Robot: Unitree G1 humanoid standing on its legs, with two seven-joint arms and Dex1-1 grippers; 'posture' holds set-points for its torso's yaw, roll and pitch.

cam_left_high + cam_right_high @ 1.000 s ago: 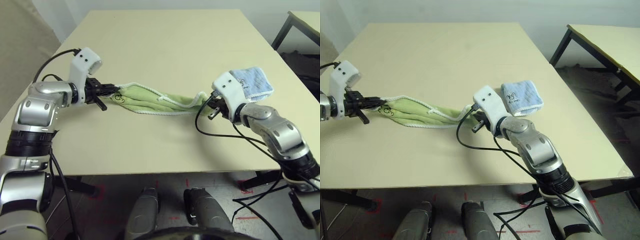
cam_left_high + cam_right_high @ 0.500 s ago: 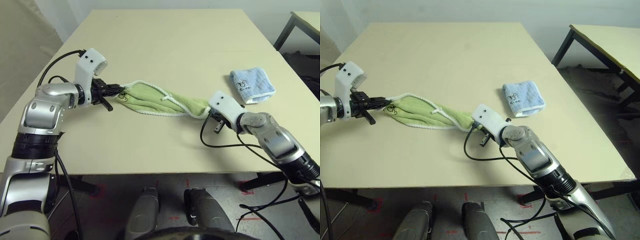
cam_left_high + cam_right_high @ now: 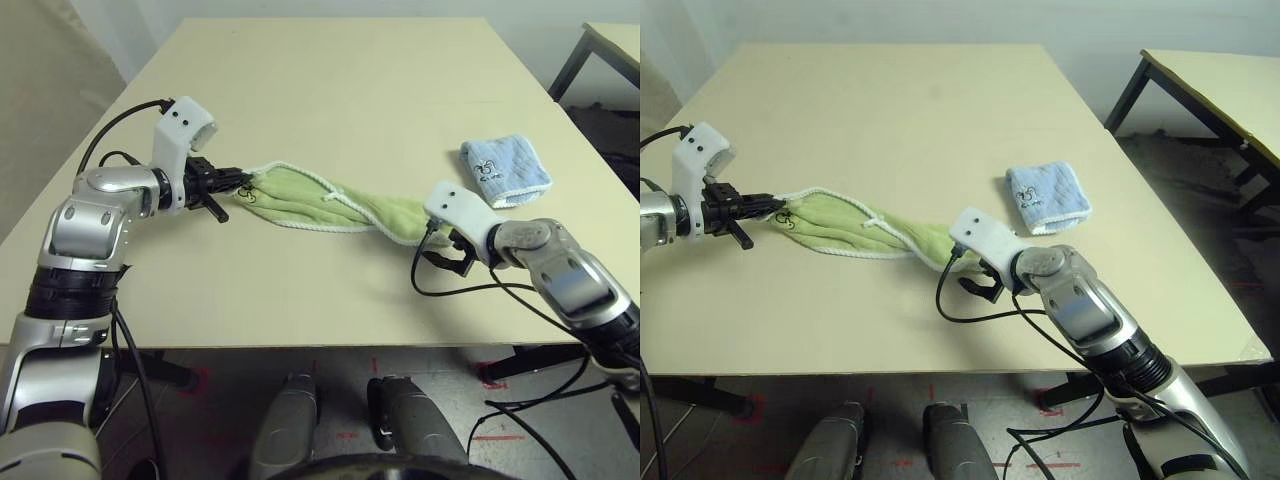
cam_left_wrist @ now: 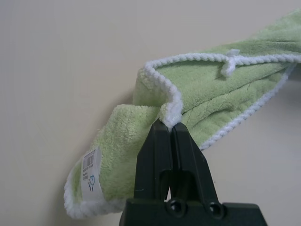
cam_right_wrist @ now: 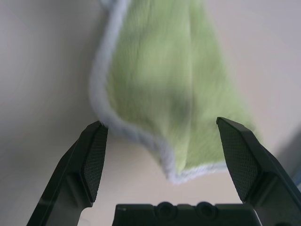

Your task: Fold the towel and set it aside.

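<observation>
Left gripper (image 4: 170, 126) pinches towel (image 3: 330, 205); right gripper (image 5: 164, 141) spread just beside it.

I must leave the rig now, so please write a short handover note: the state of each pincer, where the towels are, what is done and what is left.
Left pincer: shut on the white-edged end of the green towel.
Right pincer: open, holding nothing, just short of the towel's other end.
Towel: bunched in a long twisted strip across the table.
Blue towel: folded, lying apart near the right edge.
Done: no neat fold.
Left: fold the green towel and set it aside.
</observation>
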